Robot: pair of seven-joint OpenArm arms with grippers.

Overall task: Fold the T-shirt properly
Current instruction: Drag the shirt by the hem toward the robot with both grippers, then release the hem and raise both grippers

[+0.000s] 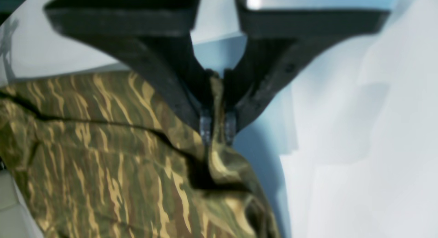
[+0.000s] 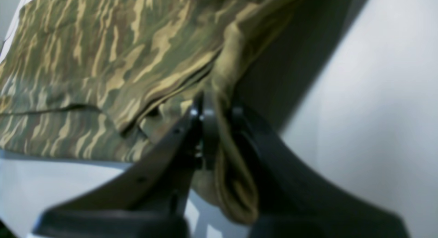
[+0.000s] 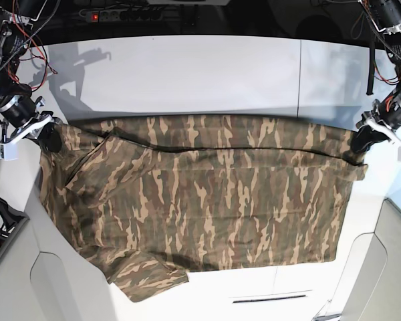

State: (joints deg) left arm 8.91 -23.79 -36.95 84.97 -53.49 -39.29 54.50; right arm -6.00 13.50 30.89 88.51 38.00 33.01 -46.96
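You will find no legible text, label, brand, number or sign in any view; the T-shirt (image 3: 200, 200) carries camouflage print only, with no readable marking on it.

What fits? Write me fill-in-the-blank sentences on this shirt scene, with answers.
1. The T-shirt has a ____ print.
2. The left tool is shut on the shirt's ____.
3. The right tool is ____ on the shirt.
4. The shirt lies on a ____ table.

Answers: camouflage; edge; shut; white
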